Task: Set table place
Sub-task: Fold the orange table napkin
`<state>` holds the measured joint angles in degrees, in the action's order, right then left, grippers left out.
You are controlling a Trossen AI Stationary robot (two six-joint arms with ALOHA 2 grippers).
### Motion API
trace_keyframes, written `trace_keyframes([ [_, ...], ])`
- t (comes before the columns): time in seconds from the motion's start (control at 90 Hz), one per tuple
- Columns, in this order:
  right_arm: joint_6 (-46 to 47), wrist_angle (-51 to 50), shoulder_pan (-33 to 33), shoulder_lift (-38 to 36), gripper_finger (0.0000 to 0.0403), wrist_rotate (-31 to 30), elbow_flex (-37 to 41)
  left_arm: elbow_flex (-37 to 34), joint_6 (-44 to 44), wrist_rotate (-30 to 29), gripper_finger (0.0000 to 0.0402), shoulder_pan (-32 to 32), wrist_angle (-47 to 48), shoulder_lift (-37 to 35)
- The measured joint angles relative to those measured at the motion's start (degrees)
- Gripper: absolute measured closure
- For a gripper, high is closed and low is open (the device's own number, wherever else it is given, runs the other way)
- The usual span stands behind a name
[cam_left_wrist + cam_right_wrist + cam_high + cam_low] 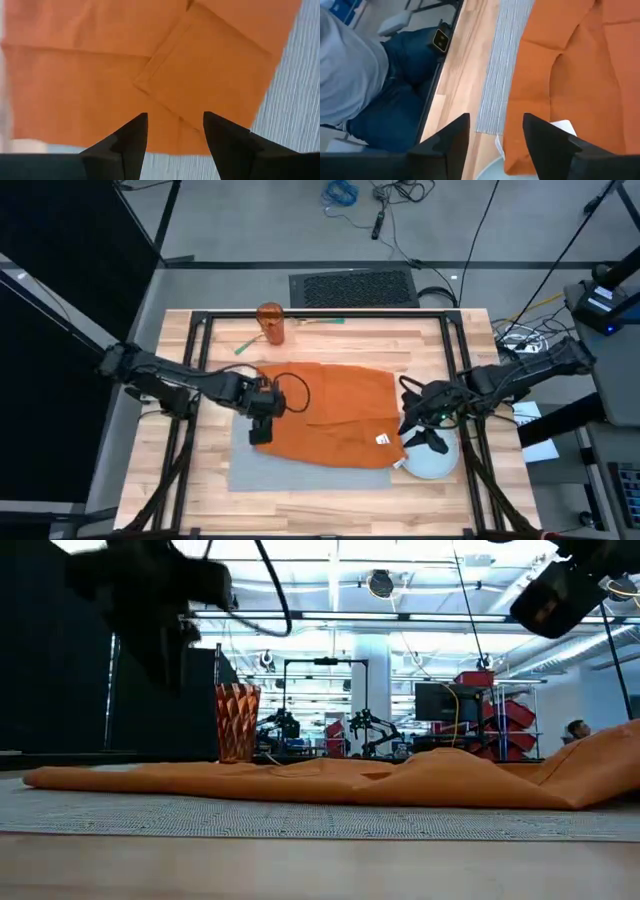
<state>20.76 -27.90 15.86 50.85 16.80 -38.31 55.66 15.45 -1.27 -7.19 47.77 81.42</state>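
Orange napkin [335, 412] hides most of grey placemat [262, 470] — plate [432, 460] only covered at its edge.

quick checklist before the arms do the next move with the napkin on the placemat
1. Left gripper fingers open, empty, over the orange napkin: ok.
2. Right gripper fingers open, empty, near the napkin's edge: ok.
3. Napkin flat: not ok, rumpled and folded over.
4. Placemat uncovered: not ok, napkin hides most of it.
5. Plate on the placemat: not ok, it sits beside it, partly under the napkin.
6. Cup clear of both arms: ok.
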Motion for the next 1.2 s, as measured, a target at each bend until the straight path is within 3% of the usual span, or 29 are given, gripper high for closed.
trace_keyframes([
  [0.422,-1.81,1.93,0.00,0.18,0.0236,-0.14,0.01,-10.30,-0.73,16.37,0.0223,12.55,-16.16,-0.01],
  [0.622,-3.21,2.95,0.00,1.92,0.0236,-0.15,0.01,-11.13,-0.14,19.58,0.0223,12.73,-16.57,2.52],
  [0.933,-4.44,3.71,0.60,5.23,0.0236,0.09,-0.04,-10.73,-0.94,26.21,0.0223,12.80,-22.93,13.21],
  [1.089,-5.43,3.73,1.14,5.91,0.0236,0.04,-0.04,-9.51,-2.73,26.56,0.0227,12.69,-23.55,14.22],
  [1.2,-6.20,3.59,1.11,6.37,0.0236,-0.18,-0.04,-8.81,-3.83,25.85,0.0251,12.67,-24.21,13.66],
])
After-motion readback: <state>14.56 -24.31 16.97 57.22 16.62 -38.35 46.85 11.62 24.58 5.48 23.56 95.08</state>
